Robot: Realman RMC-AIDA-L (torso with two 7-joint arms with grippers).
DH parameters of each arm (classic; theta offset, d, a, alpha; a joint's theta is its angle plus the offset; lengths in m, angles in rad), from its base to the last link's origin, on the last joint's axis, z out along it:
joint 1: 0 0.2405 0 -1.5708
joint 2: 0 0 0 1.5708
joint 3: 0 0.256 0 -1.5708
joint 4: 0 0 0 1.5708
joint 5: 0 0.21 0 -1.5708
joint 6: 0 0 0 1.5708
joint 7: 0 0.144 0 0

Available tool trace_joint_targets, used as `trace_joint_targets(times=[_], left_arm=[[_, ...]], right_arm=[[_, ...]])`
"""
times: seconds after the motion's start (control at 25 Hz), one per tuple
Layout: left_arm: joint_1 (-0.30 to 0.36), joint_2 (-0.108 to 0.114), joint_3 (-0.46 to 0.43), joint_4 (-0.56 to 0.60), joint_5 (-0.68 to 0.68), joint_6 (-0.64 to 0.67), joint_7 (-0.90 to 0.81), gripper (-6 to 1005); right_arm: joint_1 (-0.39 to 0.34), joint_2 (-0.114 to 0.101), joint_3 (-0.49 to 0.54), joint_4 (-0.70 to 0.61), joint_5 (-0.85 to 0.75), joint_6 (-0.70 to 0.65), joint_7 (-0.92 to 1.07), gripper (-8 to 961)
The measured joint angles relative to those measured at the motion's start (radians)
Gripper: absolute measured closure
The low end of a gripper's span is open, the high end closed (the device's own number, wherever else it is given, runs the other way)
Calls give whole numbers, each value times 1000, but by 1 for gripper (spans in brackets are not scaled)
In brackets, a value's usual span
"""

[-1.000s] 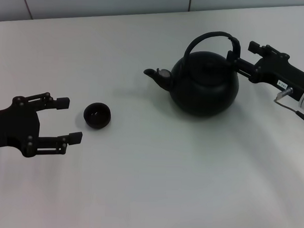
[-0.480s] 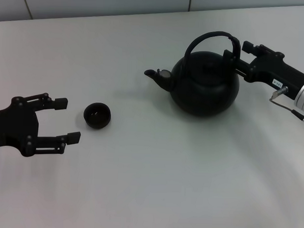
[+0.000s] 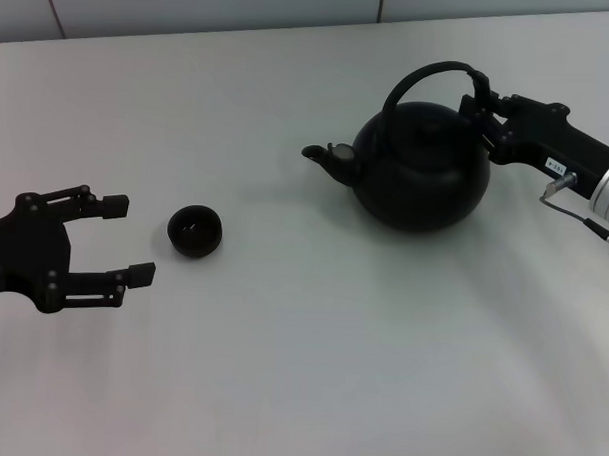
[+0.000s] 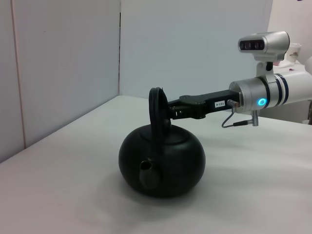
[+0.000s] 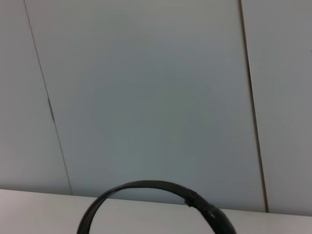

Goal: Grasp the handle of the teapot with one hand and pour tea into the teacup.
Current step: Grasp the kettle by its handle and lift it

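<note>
- Step in hand, by judgement: grasp of the handle (image 3: 430,76) w/ right end effector (image 3: 484,104); pour not begun.
- Teapot (image 3: 422,164) toward far right part of the table (image 3: 300,368), spout aimed at the left edge, body seemingly seated on the surface; no tilt visible in left wrist view (image 4: 162,165).
- Right end effector at the handle's right-hand root, reaching in from the right edge; fingers bracketing the bail in head view, looks clamped on the handle, though contact partly masked, black on black.
- Right wrist view: only the arch of the handle (image 5: 146,195) against the back wall; no fingers shown.
- Teacup (image 3: 194,231) near the left edge, mid depth, well apart from the teapot, upright.
- Left end effector (image 3: 124,240) just beside the teacup on its left-edge side, jaws spread wide, gripping nothing, not touching the cup; idle.
- Next move, by judgement: lift straight up, carry toward the left edge till spout sits over the teacup, then tip spout down slowly; cup tiny vs. pot, so aim tight.
- Room: wide bare table btwn pot and cup, nothing in the path; near edge side free too.
- Watch-outs: far edge and wall close behind the pot; left end effector close to the cup, possible clash w/ pot on arrival.
</note>
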Motion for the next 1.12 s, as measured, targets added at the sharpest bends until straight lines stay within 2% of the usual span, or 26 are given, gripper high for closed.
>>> trace_joint_targets(times=[0.16,0.4,0.8,1.12], left_arm=[[2,2,0,1,0,0,0,138],[3,4,0,1,0,0,0,137],[4,3,-1,0,4,0,0,137],[6,0,-2,1,6,0,0,138]], right_arm=[[0,0,2,-1,0,-1,-2,757],[0,0,4,0,0,-2,-2,829],[11,0,0,-8,0,-10,-3,829],[66,-1,-2,-12,-6,-9,-14,830]])
